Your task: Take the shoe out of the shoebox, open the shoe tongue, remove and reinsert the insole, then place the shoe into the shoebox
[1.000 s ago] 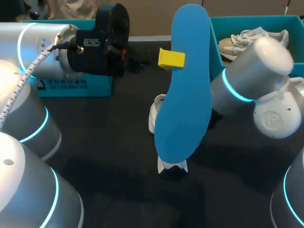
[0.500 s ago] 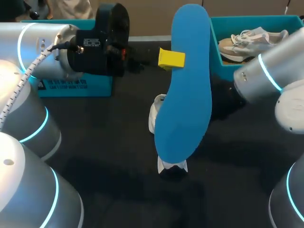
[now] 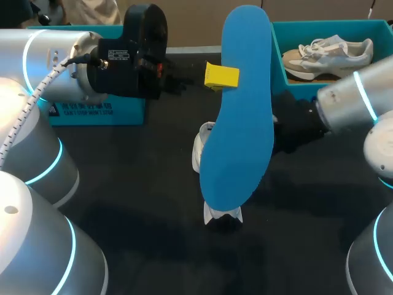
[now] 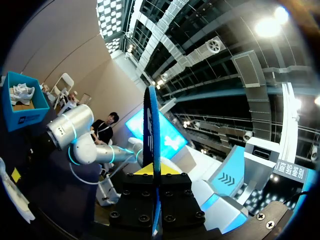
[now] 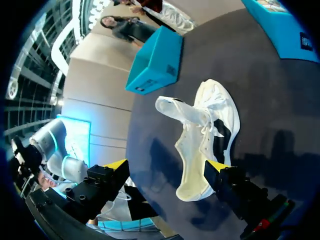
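Right arm (image 3: 350, 104) — higher and farther right, no longer across the shoebox (image 3: 319, 24).

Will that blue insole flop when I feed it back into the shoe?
Probably fairly stiff: the blue insole stands straight in the left end effector without drooping. Edge-on it looks thin, so likely light. The white shoe lies unheld, so may slide.

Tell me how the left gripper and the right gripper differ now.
The left gripper is shut on the blue insole; the right gripper stands open and holds nothing. The left gripper holds the insole upright above the table; the right gripper faces the white shoe lying on the table. Both have yellow fingertips.
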{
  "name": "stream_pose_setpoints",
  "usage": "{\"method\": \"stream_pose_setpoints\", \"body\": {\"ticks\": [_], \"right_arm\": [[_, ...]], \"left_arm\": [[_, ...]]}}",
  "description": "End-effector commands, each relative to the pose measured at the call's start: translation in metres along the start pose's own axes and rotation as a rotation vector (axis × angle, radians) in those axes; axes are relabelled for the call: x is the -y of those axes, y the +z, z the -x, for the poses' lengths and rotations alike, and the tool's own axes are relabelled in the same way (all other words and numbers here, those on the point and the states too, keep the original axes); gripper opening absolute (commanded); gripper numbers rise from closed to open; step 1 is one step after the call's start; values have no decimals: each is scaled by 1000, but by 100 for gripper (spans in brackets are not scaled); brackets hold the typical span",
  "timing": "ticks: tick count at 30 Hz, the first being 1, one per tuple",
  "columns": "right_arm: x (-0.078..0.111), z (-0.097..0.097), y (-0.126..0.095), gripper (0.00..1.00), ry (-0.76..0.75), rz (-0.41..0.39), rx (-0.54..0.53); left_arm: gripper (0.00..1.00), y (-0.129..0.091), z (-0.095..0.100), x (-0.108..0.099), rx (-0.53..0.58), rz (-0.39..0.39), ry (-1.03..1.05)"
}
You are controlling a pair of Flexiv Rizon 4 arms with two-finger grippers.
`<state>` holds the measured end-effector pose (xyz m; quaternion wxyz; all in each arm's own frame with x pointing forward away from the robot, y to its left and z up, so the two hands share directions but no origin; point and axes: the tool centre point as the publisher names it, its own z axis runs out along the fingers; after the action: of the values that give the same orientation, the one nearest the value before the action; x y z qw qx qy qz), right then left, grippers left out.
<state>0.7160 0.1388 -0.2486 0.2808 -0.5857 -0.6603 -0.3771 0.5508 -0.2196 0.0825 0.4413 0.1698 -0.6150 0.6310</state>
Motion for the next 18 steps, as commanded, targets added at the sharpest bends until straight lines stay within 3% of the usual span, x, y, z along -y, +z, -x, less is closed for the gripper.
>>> {"method": "stream_pose_setpoints", "body": {"ticks": [1,13,18], "right_arm": [[16,-10,-24,100,6,45,-91],[0,-54,-53,100,44,75,-260],[-6,-69,-62,100,60,103,-389]], "left_arm": [[0,0,0,-1,1,0,-1],[0,0,0,-1,1,0,-1],[0,0,0,-1,1,0,-1]]}}
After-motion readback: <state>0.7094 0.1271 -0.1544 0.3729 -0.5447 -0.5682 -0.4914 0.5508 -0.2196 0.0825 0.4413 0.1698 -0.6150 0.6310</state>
